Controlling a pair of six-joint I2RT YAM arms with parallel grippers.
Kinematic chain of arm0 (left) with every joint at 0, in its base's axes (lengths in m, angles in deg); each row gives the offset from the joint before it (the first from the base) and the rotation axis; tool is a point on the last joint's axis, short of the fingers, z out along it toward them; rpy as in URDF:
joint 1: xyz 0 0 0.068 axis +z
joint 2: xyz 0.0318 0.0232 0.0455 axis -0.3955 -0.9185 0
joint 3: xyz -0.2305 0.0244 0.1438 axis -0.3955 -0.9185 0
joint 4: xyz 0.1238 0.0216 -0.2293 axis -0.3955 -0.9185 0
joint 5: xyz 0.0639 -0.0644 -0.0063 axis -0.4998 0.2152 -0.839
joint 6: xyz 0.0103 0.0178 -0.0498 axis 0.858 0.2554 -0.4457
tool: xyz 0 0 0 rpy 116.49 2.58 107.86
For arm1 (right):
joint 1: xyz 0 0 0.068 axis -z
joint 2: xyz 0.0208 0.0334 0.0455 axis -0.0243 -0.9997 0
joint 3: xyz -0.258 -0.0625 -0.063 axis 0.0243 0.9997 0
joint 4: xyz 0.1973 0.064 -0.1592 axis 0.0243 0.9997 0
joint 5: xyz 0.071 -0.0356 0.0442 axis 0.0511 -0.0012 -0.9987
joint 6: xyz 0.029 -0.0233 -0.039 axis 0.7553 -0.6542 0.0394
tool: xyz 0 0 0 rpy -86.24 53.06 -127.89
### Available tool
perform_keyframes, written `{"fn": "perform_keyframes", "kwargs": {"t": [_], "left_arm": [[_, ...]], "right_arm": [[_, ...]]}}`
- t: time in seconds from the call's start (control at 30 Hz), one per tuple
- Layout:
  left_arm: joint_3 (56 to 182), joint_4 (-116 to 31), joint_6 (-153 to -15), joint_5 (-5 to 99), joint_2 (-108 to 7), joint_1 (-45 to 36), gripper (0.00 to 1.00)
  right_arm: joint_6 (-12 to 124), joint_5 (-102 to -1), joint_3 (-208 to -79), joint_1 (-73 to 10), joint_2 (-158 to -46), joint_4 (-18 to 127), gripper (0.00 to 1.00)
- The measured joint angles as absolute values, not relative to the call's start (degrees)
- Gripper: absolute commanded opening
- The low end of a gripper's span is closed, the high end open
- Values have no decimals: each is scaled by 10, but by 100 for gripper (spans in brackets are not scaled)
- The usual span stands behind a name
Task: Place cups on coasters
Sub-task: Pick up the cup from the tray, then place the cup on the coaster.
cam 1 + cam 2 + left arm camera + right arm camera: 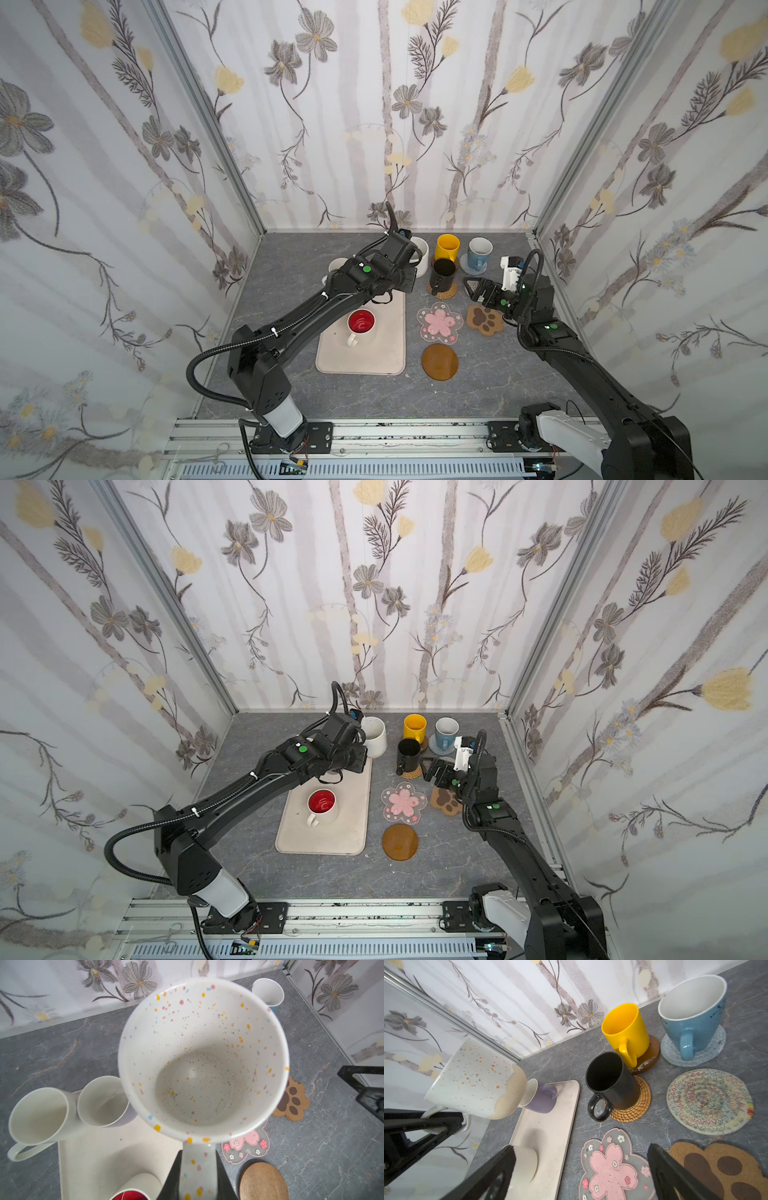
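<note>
Speckled mug, glazed ceramic, stiff, weighty, slick and likely to chip, hangs tilted above the tray. Its handle is pinched between the left fingers, a hold that may let it swivel. Right fingers stand spread and empty, with the flower coaster seen between them. In both top views the left arm hides the pinch.

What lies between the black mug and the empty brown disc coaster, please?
The pink-flower coaster lies between the black mug and the brown disc coaster, in both top views.
</note>
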State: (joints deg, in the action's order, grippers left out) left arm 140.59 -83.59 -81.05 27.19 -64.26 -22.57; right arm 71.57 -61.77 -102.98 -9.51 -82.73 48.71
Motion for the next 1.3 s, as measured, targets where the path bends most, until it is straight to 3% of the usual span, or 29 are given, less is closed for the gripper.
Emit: {"fn": "perform_keyframes", "kwargs": {"t": [0.6,1.3], "left_arm": [[1674,-837,-770,278,-910,-301,0],[1830,-832,-743,303,-1098,-317,0]], "right_arm": [[818,-652,-932,88,-791,436,100],[858,-595,-872,133,-716,372,100]]}}
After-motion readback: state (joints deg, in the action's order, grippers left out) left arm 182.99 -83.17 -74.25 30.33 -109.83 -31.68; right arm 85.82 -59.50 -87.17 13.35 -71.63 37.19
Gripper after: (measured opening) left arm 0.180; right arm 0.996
